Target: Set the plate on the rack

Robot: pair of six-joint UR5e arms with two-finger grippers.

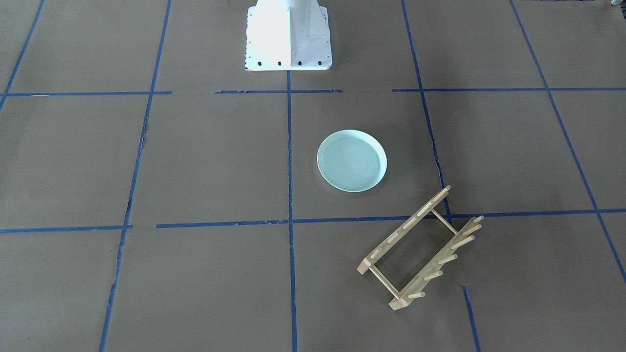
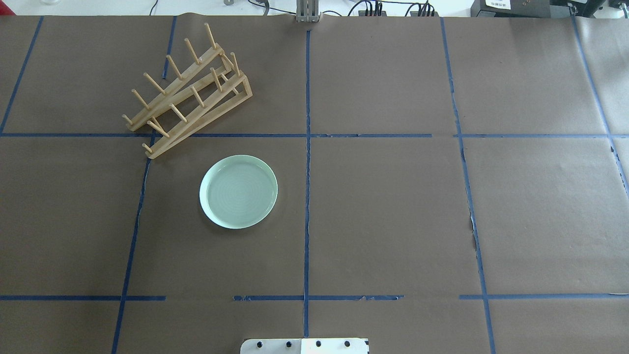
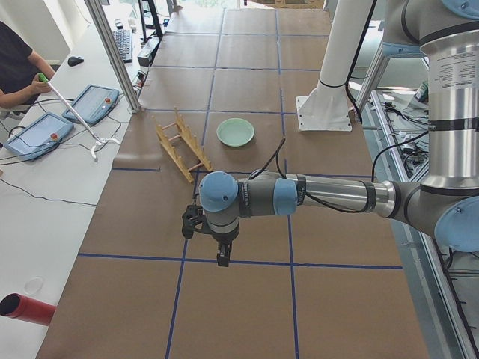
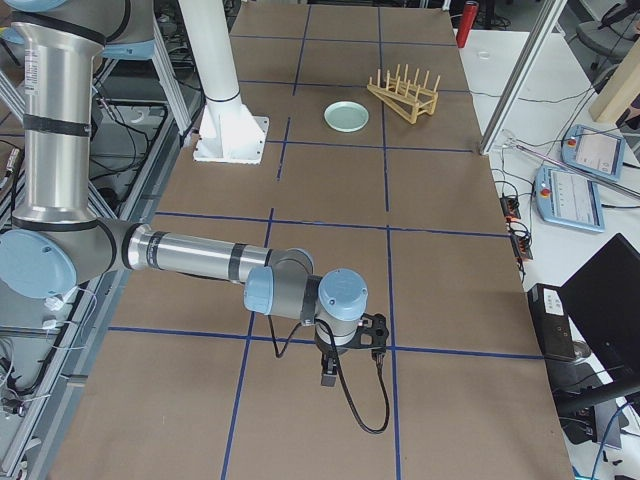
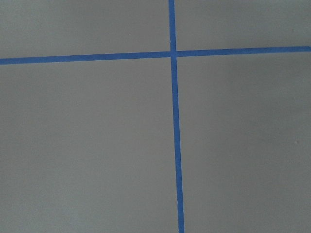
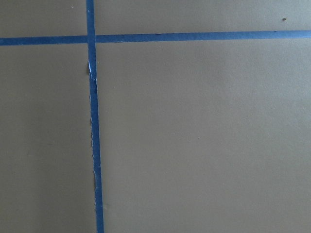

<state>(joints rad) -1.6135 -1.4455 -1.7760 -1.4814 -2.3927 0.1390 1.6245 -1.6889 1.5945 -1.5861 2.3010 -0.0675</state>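
Note:
The pale mint-green plate (image 1: 352, 160) lies flat on the brown table; it also shows in the overhead view (image 2: 239, 191) and both side views (image 3: 235, 132) (image 4: 346, 116). The wooden rack (image 1: 404, 229) stands empty a short way off, askew to the tape grid (image 2: 206, 115) (image 3: 182, 144) (image 4: 403, 92). My left gripper (image 3: 223, 258) hangs high over the table far from both, near that table end. My right gripper (image 4: 328, 378) hangs low near the opposite end. I cannot tell whether either is open or shut. Both wrist views show only paper and blue tape.
The white robot base (image 1: 288, 39) stands at the table's middle edge (image 2: 304, 345). Blue tape lines grid the brown paper. An operator (image 3: 19, 71) with teach pendants (image 3: 93, 102) sits beside the table. A red cylinder (image 3: 30, 309) lies off the table.

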